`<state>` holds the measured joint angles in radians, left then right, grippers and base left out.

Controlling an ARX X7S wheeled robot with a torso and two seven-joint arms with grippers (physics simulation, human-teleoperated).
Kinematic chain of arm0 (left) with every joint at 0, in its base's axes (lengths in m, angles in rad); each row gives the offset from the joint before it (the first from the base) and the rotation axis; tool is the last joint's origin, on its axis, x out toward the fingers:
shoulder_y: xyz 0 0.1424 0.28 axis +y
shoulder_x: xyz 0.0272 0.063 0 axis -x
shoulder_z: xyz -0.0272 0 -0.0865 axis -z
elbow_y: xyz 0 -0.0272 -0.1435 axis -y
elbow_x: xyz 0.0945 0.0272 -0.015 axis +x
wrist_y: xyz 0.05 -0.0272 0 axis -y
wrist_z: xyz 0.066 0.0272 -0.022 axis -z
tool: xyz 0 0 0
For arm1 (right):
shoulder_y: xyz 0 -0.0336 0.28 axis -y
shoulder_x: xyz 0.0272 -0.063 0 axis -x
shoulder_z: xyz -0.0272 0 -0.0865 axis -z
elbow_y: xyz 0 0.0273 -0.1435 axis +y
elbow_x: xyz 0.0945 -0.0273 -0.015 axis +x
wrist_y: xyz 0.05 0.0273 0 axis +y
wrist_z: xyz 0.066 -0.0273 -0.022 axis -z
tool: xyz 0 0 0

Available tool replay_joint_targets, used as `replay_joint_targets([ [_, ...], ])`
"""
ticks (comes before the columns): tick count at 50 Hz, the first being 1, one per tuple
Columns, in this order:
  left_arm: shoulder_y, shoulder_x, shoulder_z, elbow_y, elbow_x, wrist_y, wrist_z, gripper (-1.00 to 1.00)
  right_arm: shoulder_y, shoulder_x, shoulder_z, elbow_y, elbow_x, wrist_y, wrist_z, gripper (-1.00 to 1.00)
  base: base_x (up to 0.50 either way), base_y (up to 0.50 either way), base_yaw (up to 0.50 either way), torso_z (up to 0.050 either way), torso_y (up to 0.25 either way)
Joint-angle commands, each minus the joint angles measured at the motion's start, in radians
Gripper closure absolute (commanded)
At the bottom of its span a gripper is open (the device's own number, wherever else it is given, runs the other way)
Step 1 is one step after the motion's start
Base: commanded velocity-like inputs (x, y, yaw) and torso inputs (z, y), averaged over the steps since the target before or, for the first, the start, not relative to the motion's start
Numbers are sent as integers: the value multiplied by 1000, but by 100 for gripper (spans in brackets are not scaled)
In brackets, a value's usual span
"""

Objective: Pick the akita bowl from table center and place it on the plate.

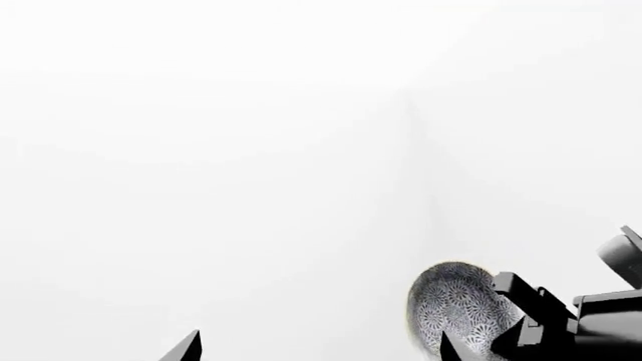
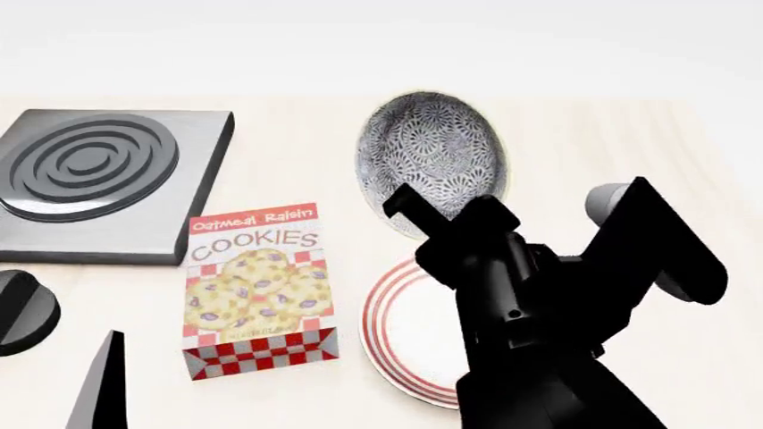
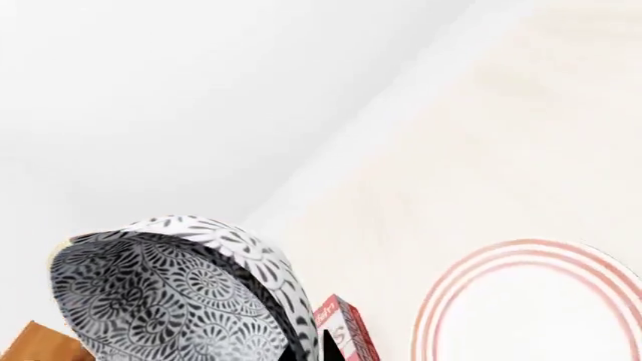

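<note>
Already the right claw [image 2: 412, 213] is clamped on the bowl [image 2: 431, 161], tilted in the air at upper centre; lowering it onto the plate [image 2: 412, 326] below remains. Left claw [image 1: 321, 347] spread apart.

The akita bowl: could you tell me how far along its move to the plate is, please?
Done: the akita bowl is lifted and tilted in the right gripper. In hand: carrying it above the table, beyond the plate. Left: lowering it onto the plate and opening the jaws.
</note>
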<state>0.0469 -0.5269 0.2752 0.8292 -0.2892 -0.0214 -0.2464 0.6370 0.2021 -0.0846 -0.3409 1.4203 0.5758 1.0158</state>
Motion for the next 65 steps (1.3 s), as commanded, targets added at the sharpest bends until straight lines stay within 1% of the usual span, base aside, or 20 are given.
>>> replay_joint_targets([
  [1, 4, 9, -11, -5, 4, 8, 6, -100, 13, -145, 68, -1, 9, -121, 227, 100, 0, 0, 0, 0, 0],
  [4, 5, 9, -9, -8, 5, 10, 6, -100, 18, -160, 69, 10, 0, -151, 246, 100, 0, 0, 0, 0, 0],
  [7, 6, 8, -10, -9, 4, 14, 6, -100, 20, -173, 63, 18, -39, -186, 309, 100, 0, 0, 0, 0, 0],
  [8, 5, 8, -10, -10, 4, 12, 5, -100, 24, -176, 59, 23, -44, -190, 356, 100, 0, 0, 0, 0, 0],
  [10, 5, 9, -8, -11, 6, 14, 5, -100, 32, -181, 46, 37, -58, -207, 367, 100, 0, 0, 0, 0, 0],
  [13, 5, 8, -8, -13, 4, 15, 5, -100, 46, -182, 24, 57, -79, -229, 426, 100, 0, 0, 0, 0, 0],
  [16, 4, 6, -10, -7, 0, 10, 2, -100, 63, -187, 12, 81, -64, -249, 453, 100, 0, 0, 0, 0, 0],
  [22, 3, 5, -11, -7, -1, 9, -1, -100, 71, -187, -16, 133, -36, -318, 461, 100, 0, 0, 0, 0, 2],
  [25, 2, 5, -12, -5, -6, 6, -2, -100, 71, -185, -32, 140, -58, -354, 482, 100, 0, 0, 0, 0, 0],
  [36, -12, -2, -17, 11, -15, -22, -15, -100, 68, -190, -76, 204, 11, -463, 479, 100, 0, 0, 0, 0, 0],
  [52, -5, 1, -10, -13, 0, 2, -14, -100, 85, -184, -151, 269, 97, -598, 456, 100, 0, 0, 0, 0, 1],
  [56, -10, -2, -8, -4, -3, -13, -18, -100, 99, -190, -161, 311, 114, -645, 447, 100, 0, 0, 0, 0, 0],
  [61, -7, 2, -6, -25, 4, 6, -14, -100, 117, -190, -185, 376, 132, -714, 440, 100, 0, 0, 0, 0, 0],
  [63, -14, -5, -12, 0, -8, -23, -24, -100, 118, -190, -191, 417, 140, -749, 436, 100, 0, 0, 0, 0, 0],
  [65, -11, -4, -12, -9, -5, -14, -23, -100, 126, -191, -198, 443, 144, -786, 438, 100, 0, 0, 0, 0, 5],
])
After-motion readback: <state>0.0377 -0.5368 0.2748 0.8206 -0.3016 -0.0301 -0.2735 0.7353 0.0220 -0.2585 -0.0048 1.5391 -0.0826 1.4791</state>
